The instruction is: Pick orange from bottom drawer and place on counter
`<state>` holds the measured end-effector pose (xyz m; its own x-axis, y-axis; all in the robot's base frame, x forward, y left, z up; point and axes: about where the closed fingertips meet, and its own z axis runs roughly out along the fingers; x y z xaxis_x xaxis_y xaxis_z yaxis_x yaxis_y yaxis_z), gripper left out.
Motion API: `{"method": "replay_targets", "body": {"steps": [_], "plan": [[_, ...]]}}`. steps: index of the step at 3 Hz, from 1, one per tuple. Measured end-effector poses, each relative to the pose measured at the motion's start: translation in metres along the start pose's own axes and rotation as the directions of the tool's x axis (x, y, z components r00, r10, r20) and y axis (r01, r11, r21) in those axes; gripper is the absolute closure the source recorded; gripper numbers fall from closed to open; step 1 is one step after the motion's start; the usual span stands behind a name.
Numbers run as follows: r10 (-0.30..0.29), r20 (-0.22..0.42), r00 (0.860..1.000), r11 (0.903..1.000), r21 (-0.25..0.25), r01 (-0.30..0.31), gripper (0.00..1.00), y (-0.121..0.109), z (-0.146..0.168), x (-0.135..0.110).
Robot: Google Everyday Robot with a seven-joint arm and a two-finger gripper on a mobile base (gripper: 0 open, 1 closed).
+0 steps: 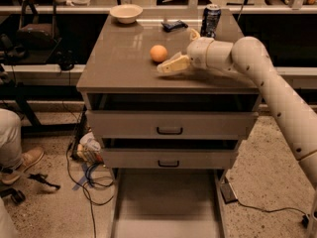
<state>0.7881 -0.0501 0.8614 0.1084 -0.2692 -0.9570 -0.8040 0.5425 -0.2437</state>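
The orange rests on the counter, near the middle and free of the gripper. My gripper is just right of the orange, low over the counter, open and empty. One finger lies close to the counter in front of the orange. The other finger shows behind it. The bottom drawer is pulled out near the floor, and what shows of its grey floor is bare.
A white bowl, a dark object and a soda can stand at the counter's back. Two grey drawer fronts with black handles sit below the counter. A person's leg and cables are on the floor at left.
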Motion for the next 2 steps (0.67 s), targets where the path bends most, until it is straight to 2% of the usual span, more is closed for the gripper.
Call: {"method": "replay_targets", "body": {"steps": [1,2], "plan": [[-0.029,0.008,1.000,0.9922,0.121,0.028,0.00,-0.029,-0.040,-0.009],[-0.073,0.018,0.997,0.9641,0.257,0.066,0.00,-0.059,-0.091,-0.020]]}}
